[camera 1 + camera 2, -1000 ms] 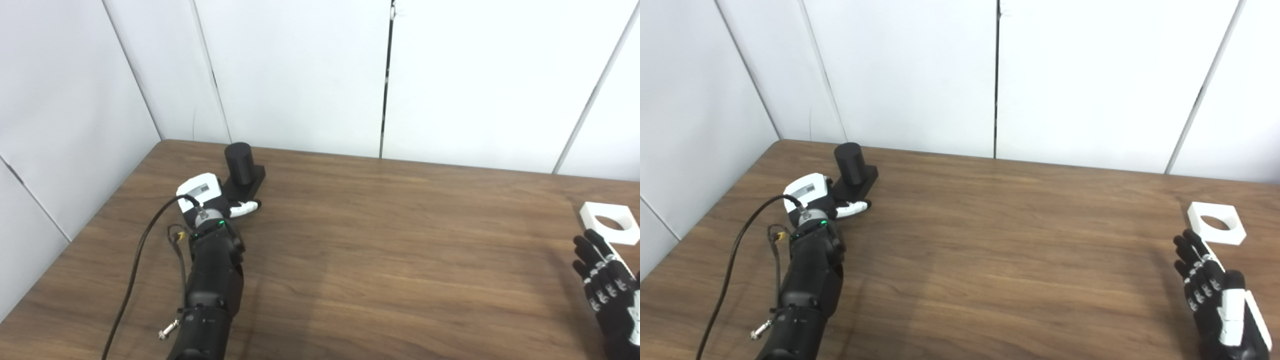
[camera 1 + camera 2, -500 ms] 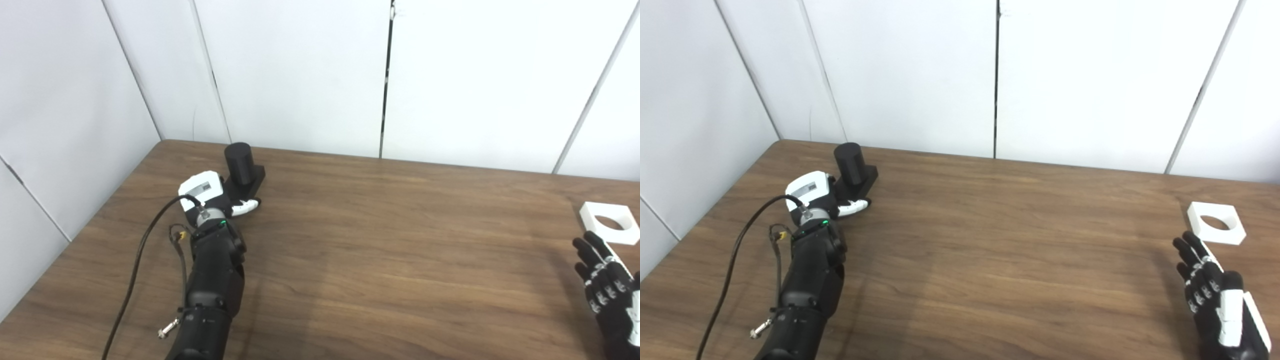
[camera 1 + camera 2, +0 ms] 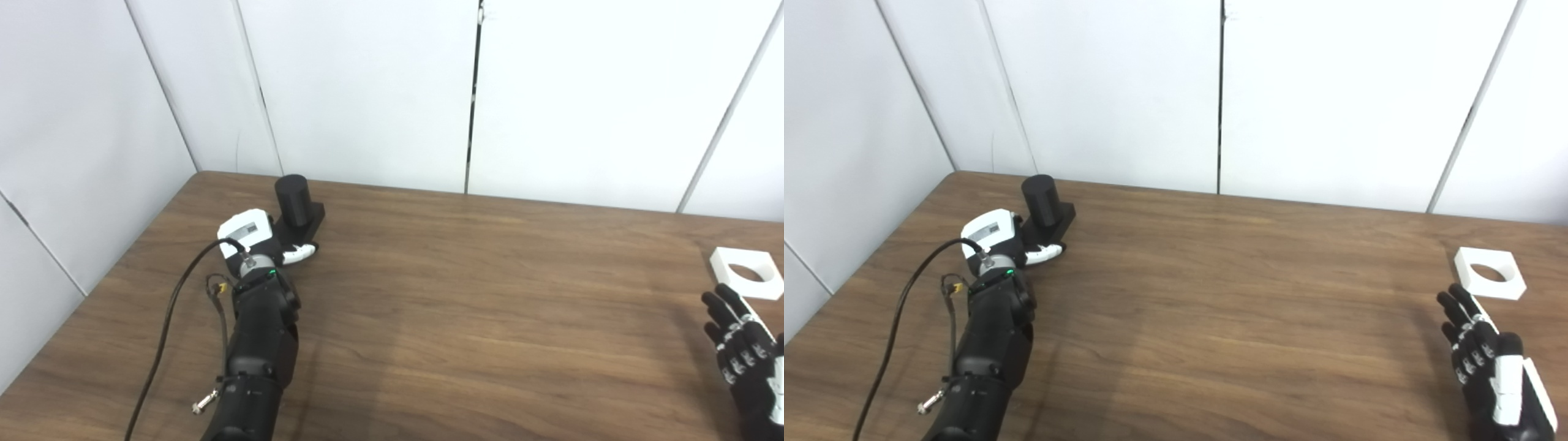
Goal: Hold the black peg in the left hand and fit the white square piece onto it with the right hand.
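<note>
A black peg [image 3: 292, 199] stands upright on its black square base [image 3: 311, 219] at the table's far left. My left hand [image 3: 248, 233] rests against the near left side of that base, its white thumb [image 3: 298, 252] lying along the base's front edge. The fingers are hidden behind the hand's white back, so the grip cannot be read. Flat at the far right lies the white square piece [image 3: 1467, 263], which has a round hole. Just in front of it, and apart from it, my right hand [image 3: 1488, 361] is open with fingers stretched out and holds nothing.
The brown wooden table [image 3: 490, 306] runs wide between the two hands. White wall panels close it in at the back and the left. A black cable [image 3: 177, 294] loops from my left wrist towards the table's left front.
My left hand has edged slightly closer to the peg's base. My right hand has drawn back a little from the white piece. Peg and piece have not moved.
</note>
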You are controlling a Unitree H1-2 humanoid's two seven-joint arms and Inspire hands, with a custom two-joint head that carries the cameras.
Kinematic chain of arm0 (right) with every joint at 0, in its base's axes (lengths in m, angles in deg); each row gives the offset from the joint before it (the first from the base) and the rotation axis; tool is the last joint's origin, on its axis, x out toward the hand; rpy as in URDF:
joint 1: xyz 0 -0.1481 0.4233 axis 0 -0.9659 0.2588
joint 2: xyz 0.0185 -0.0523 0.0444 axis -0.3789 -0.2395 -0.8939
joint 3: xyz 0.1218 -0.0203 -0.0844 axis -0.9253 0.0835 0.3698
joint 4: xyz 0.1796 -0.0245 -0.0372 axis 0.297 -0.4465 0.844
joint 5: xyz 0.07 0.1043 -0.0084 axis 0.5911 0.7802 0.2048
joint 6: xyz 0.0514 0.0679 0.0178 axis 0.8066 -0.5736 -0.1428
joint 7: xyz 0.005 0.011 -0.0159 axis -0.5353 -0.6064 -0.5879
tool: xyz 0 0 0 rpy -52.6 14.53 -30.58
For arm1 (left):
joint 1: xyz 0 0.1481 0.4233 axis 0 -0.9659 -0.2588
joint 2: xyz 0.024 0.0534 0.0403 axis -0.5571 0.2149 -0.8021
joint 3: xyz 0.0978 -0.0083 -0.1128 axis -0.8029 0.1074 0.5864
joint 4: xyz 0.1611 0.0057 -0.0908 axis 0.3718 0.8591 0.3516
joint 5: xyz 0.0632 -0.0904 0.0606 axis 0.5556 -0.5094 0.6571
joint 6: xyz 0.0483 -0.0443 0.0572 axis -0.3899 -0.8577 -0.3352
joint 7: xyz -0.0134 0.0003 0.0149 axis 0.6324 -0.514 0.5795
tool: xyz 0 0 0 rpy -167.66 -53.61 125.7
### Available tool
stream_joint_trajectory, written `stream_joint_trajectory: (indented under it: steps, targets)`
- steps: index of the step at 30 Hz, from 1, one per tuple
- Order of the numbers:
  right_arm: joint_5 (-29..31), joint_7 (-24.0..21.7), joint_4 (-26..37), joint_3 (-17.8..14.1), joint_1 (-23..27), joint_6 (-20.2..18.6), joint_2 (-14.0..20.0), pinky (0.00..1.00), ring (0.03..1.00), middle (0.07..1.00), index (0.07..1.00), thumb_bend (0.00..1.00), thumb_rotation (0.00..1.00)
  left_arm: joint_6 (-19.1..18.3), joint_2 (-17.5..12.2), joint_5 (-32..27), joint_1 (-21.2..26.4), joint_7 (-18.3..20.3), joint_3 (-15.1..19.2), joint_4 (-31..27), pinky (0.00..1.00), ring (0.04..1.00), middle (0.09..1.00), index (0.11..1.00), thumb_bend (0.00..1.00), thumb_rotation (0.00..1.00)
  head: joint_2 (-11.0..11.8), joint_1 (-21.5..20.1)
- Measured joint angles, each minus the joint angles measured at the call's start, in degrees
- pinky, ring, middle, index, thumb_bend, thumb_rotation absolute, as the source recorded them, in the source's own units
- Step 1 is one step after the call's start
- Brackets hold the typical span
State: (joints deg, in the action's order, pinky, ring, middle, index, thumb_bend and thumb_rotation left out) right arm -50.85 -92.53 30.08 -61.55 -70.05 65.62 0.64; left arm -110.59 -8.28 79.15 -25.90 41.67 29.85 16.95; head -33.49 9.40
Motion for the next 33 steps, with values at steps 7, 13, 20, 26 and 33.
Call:
stream_joint_trajectory:
  steps: [7,13,20,26,33]
  targets:
    - [-0.01,0.00,0.01,0.00,0.00,-0.01,0.00,1.00,0.990,0.919,0.922,0.76,1.00,0.00,0.00,0.00,0.00,0.00,-0.01,0.00,1.00,0.996,0.980,0.873,0.75,0.61,0.00,0.00]
    - [-0.02,0.00,0.01,0.00,0.00,-0.01,0.00,1.00,0.990,0.919,0.922,0.76,1.00,0.00,0.00,-0.01,0.00,0.00,-0.01,0.00,1.00,0.996,0.980,0.873,0.75,0.61,0.00,0.00]
    - [-0.02,0.00,0.02,0.00,0.00,-0.05,0.00,1.00,0.990,0.919,0.922,0.76,1.00,0.00,0.00,-0.01,0.00,0.00,-0.02,0.00,1.00,0.996,0.980,0.873,0.75,0.61,0.00,0.00]
    - [-0.03,0.00,0.03,0.00,0.00,-0.07,0.00,1.00,0.990,0.919,0.922,0.76,1.00,0.00,0.00,-0.01,0.00,0.00,-0.02,0.00,1.00,0.996,0.980,0.873,0.75,0.61,0.00,0.00]
    - [-0.03,0.00,0.04,-0.01,-0.01,-0.08,0.00,1.00,0.990,0.919,0.922,0.76,1.00,0.00,0.00,-0.01,0.00,0.00,-0.02,0.00,1.00,0.996,0.980,0.873,0.75,0.61,0.00,0.00]
